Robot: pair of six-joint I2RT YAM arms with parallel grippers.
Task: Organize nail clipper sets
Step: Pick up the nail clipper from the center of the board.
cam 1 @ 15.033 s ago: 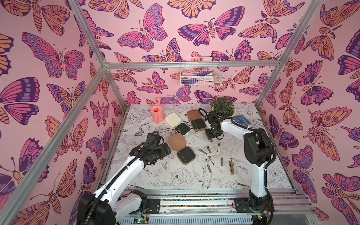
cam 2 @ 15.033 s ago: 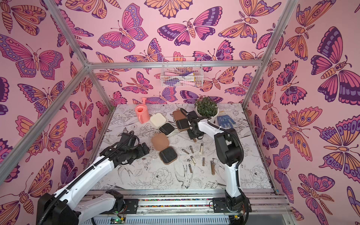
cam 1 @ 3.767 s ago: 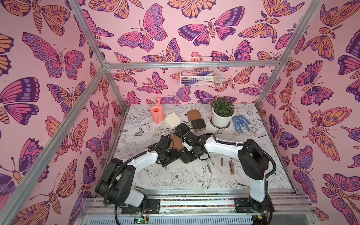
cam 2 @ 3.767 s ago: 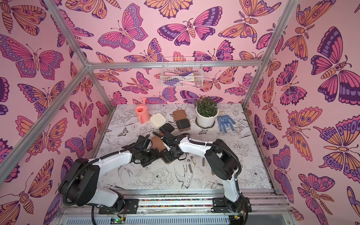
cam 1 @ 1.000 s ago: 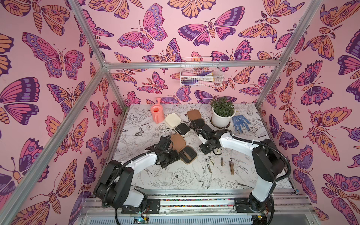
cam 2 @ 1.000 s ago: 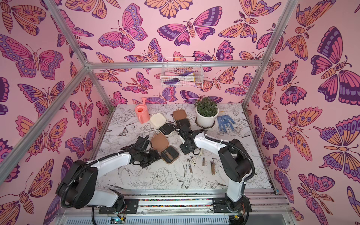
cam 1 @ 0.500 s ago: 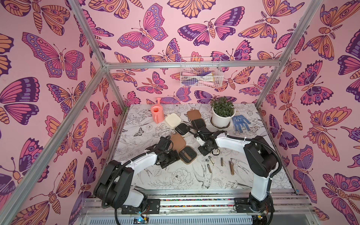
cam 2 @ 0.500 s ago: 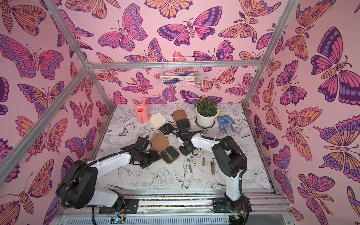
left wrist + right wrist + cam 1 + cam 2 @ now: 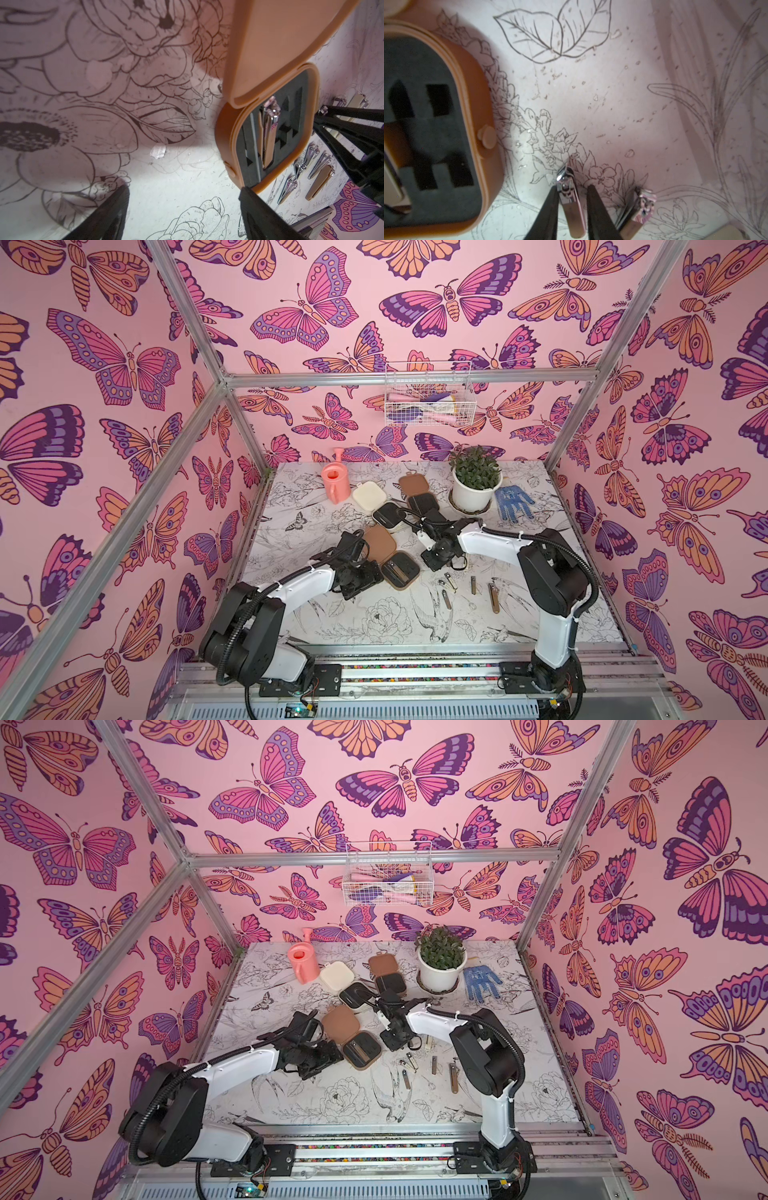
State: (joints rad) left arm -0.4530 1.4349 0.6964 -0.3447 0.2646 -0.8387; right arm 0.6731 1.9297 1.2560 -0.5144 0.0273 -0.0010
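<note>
**A:** Tan plastic, smooth with rounded corners. Why does the tan case (image 9: 380,541) lie opened out like that?

**B:** Its lid is folded right back, so the dark foam (image 9: 431,133) faces up near the middle of the bench (image 9: 299,560). The foam looks soft and matte, with slots cut to fit each piece. One polished seated clipper (image 9: 269,133) already fills a slot, and the slots beside it are bare.

**A:** And the left tool (image 9: 184,189)?

**B:** It sits low just beside the case, jaws wide with nothing between them. My guess is that it waits there to steady the light shell.

**A:** The right tool (image 9: 573,187)?

**B:** It is down at the bench beside the case, jaws narrow on either side of a slim chrome loose clipper (image 9: 569,199). It straddles the clipper's long edges, which makes sense because flat, slick metal offers little else to catch. One finger seems to touch, but I cannot tell whether the clipper is pinched yet.

**A:** What about the rest?

**B:** More loose tools (image 9: 492,597) lie in a row near the case. The cream case (image 9: 368,497) and the second brown case (image 9: 411,485) lie open further back.
</note>
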